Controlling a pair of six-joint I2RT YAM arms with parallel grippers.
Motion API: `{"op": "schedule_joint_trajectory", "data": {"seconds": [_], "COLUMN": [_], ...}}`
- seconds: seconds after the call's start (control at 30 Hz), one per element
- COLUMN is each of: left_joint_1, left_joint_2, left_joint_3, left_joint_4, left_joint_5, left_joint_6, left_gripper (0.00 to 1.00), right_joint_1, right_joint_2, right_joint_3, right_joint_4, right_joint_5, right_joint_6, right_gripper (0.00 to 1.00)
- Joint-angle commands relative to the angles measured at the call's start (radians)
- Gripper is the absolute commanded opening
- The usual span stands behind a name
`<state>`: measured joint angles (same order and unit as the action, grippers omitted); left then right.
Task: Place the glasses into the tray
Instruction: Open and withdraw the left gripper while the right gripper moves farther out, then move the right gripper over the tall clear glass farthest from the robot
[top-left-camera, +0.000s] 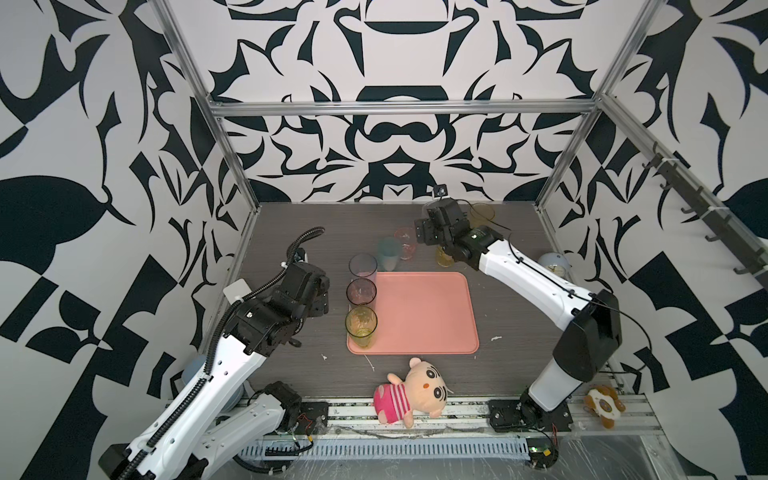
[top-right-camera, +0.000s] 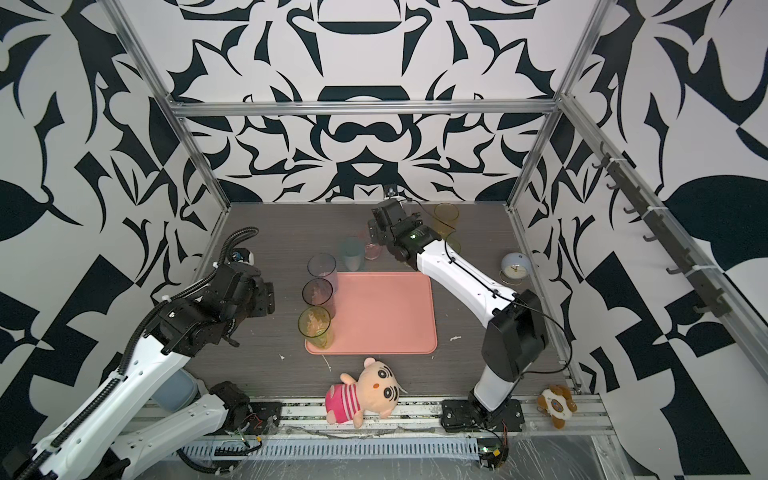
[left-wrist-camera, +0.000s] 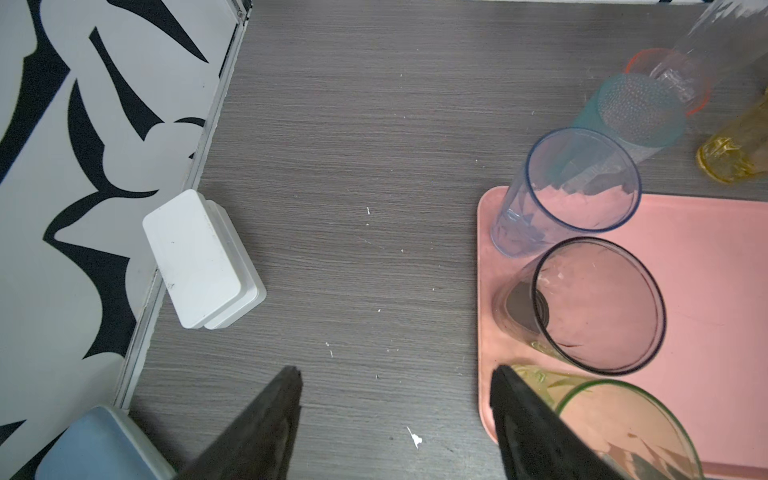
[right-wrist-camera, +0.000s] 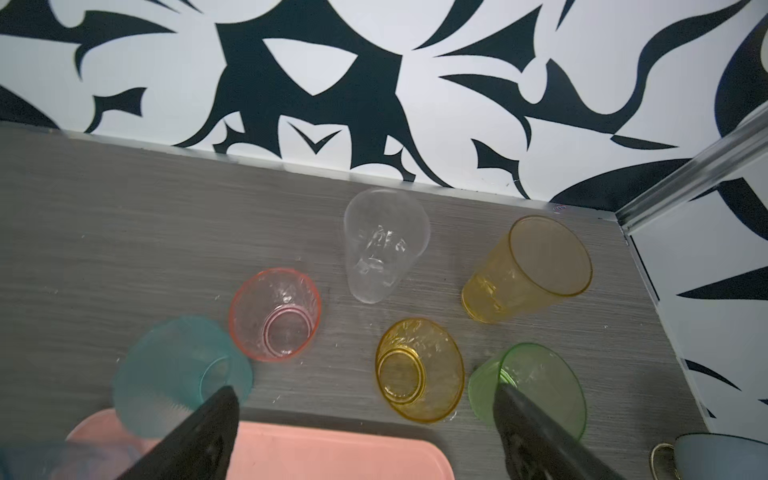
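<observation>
While three tumblers, blue-grey (top-left-camera: 363, 266), smoky (top-left-camera: 361, 291) and yellow-green (top-left-camera: 361, 326), line the left edge of the tray (top-left-camera: 424, 316), six wait on the table (top-left-camera: 291, 232) behind it: teal (right-wrist-camera: 174, 365), pink (right-wrist-camera: 274, 313), clear (right-wrist-camera: 384, 245), amber (right-wrist-camera: 528, 266), yellow (right-wrist-camera: 417, 370), green (right-wrist-camera: 540, 370). Left gripper (left-wrist-camera: 397, 372) hangs wide and empty beside the tray, right gripper (right-wrist-camera: 363, 395) gapes wide over that cluster, holding nothing. The six crowd close, so I'd expect knocks; plush toy (top-left-camera: 411, 388), white box (left-wrist-camera: 199, 257) and clock (top-left-camera: 555, 266) sit well apart.

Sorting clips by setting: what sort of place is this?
Probably a robot lab test cell: the left arm and right arm are mounted on a front rail, a metal frame with patterned walls boxes in the table, and the tray and glasses look like staged props.
</observation>
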<state>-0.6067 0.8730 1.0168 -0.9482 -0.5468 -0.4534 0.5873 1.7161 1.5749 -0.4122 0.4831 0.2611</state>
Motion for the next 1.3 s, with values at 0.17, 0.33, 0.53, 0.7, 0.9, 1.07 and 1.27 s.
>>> {"op": "schedule_joint_trajectory", "data": {"seconds": [0.17,0.33,0.53,0.7,0.9,1.07,1.27], "left_joint_1": [0.004,0.004,0.004,0.004,0.004,0.004,0.004], "left_joint_2": [-0.030,-0.061,-0.072,-0.062,-0.074,-0.074,-0.076], "left_joint_3": [-0.028,-0.041,-0.050,-0.043,-0.048,-0.045,-0.045], "left_joint_4": [0.020,0.038,0.046,0.043,0.051,0.048,0.048], "left_joint_5": [-0.027,-0.027,-0.029,-0.042,-0.047,-0.066,-0.063], "left_joint_6": [0.030,0.042,0.046,0.058,0.065,0.067,0.068], "left_gripper": [0.79,0.79,0.80,0.80,0.80,0.80,0.79], "right_joint_1": [-0.124,-0.188,-0.219,-0.228,-0.242,-0.245,-0.250], "right_joint_2": [0.164,0.303,0.424,0.488,0.550,0.590,0.614], "right_joint_3": [0.214,0.399,0.582,0.671,0.717,0.746,0.755], "right_joint_4": [-0.087,-0.173,-0.244,-0.278,-0.286,-0.309,-0.306], "right_joint_5": [-0.057,-0.092,-0.124,-0.145,-0.185,-0.175,-0.199], "right_joint_6": [0.020,0.026,0.027,0.031,0.035,0.029,0.026], "right_gripper": [0.98,0.98,0.98,0.96,0.92,0.89,0.76]}}
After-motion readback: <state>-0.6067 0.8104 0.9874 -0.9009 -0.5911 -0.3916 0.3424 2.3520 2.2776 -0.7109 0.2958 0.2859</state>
